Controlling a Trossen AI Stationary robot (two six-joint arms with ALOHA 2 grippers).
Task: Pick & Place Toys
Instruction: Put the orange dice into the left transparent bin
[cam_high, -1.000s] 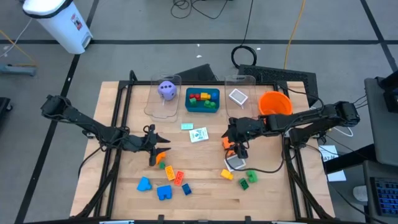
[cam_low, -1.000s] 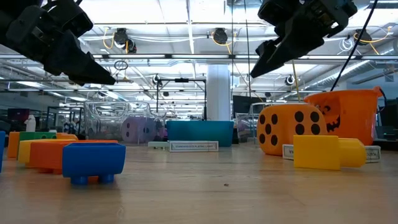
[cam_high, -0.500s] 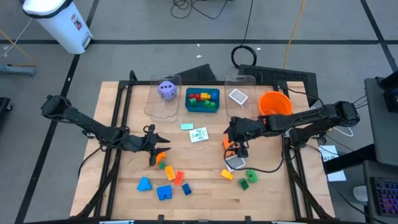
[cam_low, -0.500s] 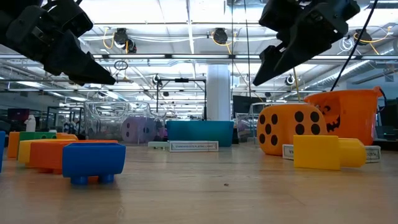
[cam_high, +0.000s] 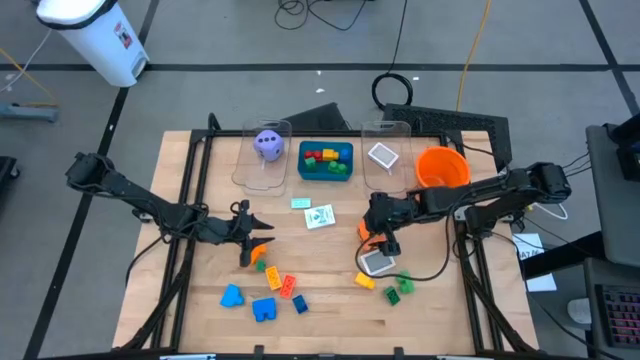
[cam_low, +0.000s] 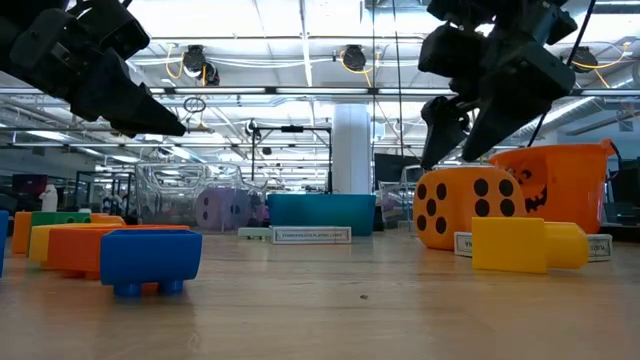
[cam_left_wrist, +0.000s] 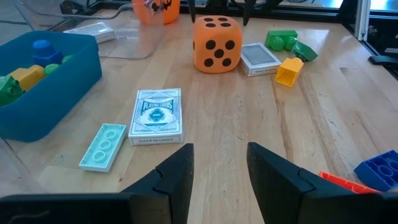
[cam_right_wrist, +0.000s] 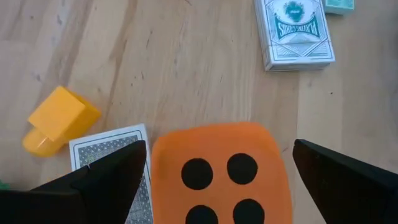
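An orange dotted die (cam_right_wrist: 221, 171) sits on the wooden table (cam_high: 330, 320) right of centre, also seen in the high view (cam_high: 367, 231) and the low view (cam_low: 460, 208). My right gripper (cam_right_wrist: 219, 149) hangs open just above it, slanting down, with one finger on either side and touching nothing; it is also seen in the low view (cam_low: 452, 155). My left gripper (cam_high: 258, 236) waits open above the table's left half, next to an orange brick (cam_high: 262, 250). A purple die (cam_high: 267, 143) lies in a clear bin at the back.
A card deck (cam_right_wrist: 109, 158) and a yellow brick (cam_right_wrist: 57, 118) lie beside the orange die, and another deck (cam_high: 320, 216) lies toward the centre. Blue, red and green bricks (cam_high: 264, 309) are scattered at the front. A teal tray (cam_high: 347, 172), a clear bin (cam_high: 398, 130) and an orange bowl (cam_high: 441, 167) line the back.
My right gripper has opened wider, tipped further downward and sunk a little toward the orange die. The die has stayed where it was.
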